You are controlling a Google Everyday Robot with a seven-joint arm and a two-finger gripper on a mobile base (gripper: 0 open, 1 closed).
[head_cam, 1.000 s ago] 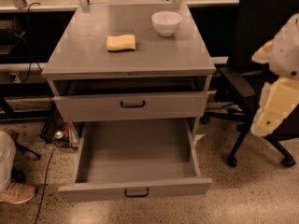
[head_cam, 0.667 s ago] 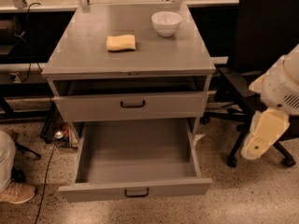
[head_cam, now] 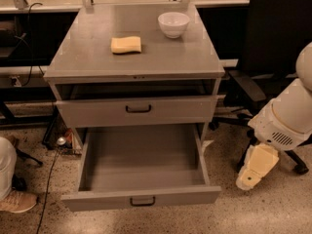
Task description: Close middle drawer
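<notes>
Grey sheet-metal cabinet [head_cam: 92, 65], boxy, with a flat, smooth and slightly glossy top. On the top: a yellow sponge [head_cam: 126, 45], a soft rectangular block, left of centre. A white bowl [head_cam: 173, 23], round and glazed, sits at the far right; nothing visible inside it.

Upper drawer [head_cam: 92, 113]: tall flat front panel, dark loop handle at centre, pulled out a little, with a dark gap above it. Contents not visible.

Middle drawer [head_cam: 141, 165]: below the upper one, pulled far out toward the near side. Wide, deep, plain grey metal tray, bare floor and side walls in view, nothing in it. Low flat front panel with a small dark loop handle [head_cam: 142, 201] at centre.

Gripper [head_cam: 251, 175]: cream plastic, blocky, hanging downward off the rounded white arm housing [head_cam: 287, 118], to the right of the middle drawer and apart from it, touching nothing. Spread or pressed together: cannot tell.

Floor [head_cam: 234, 218]: speckled terrazzo. Black office chair [head_cam: 278, 38] at far right, behind the arm. A tan shoe [head_cam: 17, 201] at the near left edge, and a thin dark cable [head_cam: 47, 184] runs across the floor beside the cabinet.
</notes>
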